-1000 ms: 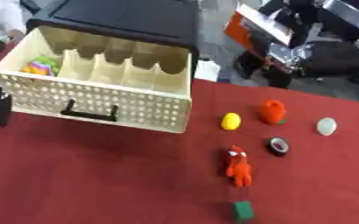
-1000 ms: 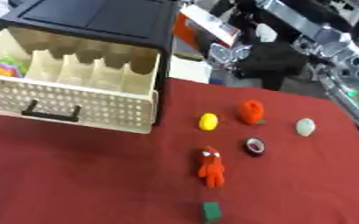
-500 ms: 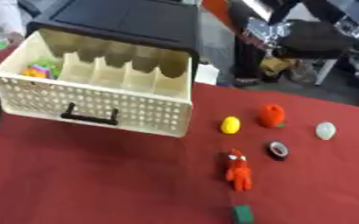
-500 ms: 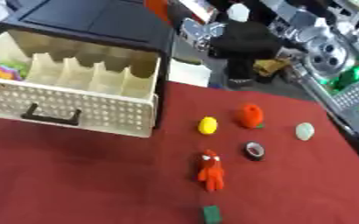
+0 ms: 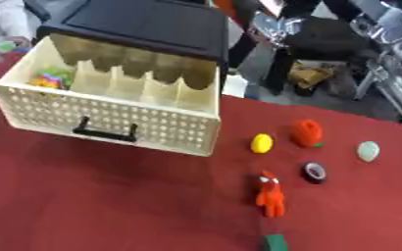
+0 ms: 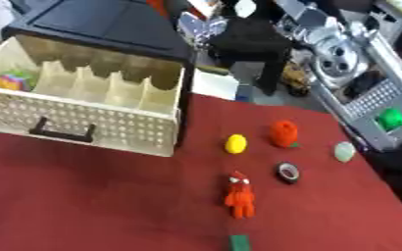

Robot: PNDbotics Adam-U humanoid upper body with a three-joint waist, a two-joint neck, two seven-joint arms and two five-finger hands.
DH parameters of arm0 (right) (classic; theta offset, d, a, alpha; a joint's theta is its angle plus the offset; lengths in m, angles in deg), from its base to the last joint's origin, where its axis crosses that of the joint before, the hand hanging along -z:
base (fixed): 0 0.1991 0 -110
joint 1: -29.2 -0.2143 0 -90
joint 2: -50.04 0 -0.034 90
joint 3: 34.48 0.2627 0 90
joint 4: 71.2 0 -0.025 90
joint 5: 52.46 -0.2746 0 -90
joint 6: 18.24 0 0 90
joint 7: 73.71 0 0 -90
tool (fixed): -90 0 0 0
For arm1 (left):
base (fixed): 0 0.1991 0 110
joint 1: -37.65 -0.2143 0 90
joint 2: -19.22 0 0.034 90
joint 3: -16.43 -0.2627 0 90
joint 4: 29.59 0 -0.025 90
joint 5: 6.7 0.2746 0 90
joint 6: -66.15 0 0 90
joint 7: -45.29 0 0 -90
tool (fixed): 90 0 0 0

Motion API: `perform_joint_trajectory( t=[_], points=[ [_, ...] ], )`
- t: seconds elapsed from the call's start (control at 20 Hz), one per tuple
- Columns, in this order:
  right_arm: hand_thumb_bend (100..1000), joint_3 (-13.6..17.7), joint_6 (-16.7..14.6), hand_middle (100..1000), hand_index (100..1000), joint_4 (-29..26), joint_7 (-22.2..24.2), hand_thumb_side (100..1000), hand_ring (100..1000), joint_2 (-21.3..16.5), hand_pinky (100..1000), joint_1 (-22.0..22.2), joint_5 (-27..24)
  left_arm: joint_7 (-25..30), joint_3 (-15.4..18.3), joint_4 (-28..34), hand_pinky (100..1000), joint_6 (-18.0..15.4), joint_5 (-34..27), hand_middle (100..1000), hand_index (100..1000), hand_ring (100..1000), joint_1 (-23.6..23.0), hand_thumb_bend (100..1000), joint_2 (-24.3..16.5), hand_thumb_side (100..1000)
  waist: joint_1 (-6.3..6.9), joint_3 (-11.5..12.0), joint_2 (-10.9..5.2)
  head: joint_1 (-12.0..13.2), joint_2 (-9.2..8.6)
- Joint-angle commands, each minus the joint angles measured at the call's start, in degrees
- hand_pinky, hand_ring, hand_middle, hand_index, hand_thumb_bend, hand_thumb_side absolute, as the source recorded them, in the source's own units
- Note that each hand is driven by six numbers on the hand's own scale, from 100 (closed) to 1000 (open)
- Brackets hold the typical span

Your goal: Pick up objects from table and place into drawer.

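cream perforated drawer [image 5: 110,117] pulled open, colourful bits inside; hands partly seen, fingers untellable

Open cream drawer [image 5: 110,117], small objects [image 5: 271,196] beside it on red table [image 5: 110,206]

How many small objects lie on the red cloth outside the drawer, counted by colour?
Yellow: 1, the yellow ball
Orange-red: 2, the round orange object and the red figure
Pale: 1, the pale oval object
Black: 1, the black ring
Green: 1, the green block
Total: 6
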Motion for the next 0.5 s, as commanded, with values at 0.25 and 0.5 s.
perform_joint_trajectory(
  t=[0.25,0.5],
  points=[
    [100,-0.9,-0.8,230,551,3.4,0.1,619,622,1.4,593,-2.6,4.6,1.1,-0.5,0.7,148,-0.9,-0.9,100,755,100,1.8,140,0.7,1000,0.39,1.3,-0.29,-2.1,-1.72],
    [100,-1.7,-0.9,228,548,7.4,-0.7,620,619,4.1,589,-4.4,7.8,1.1,-0.7,0.7,144,-1.8,-1.5,100,755,100,2.5,141,1.2,1000,0.43,2.5,-0.14,-3.9,-2.15]
  ],
)
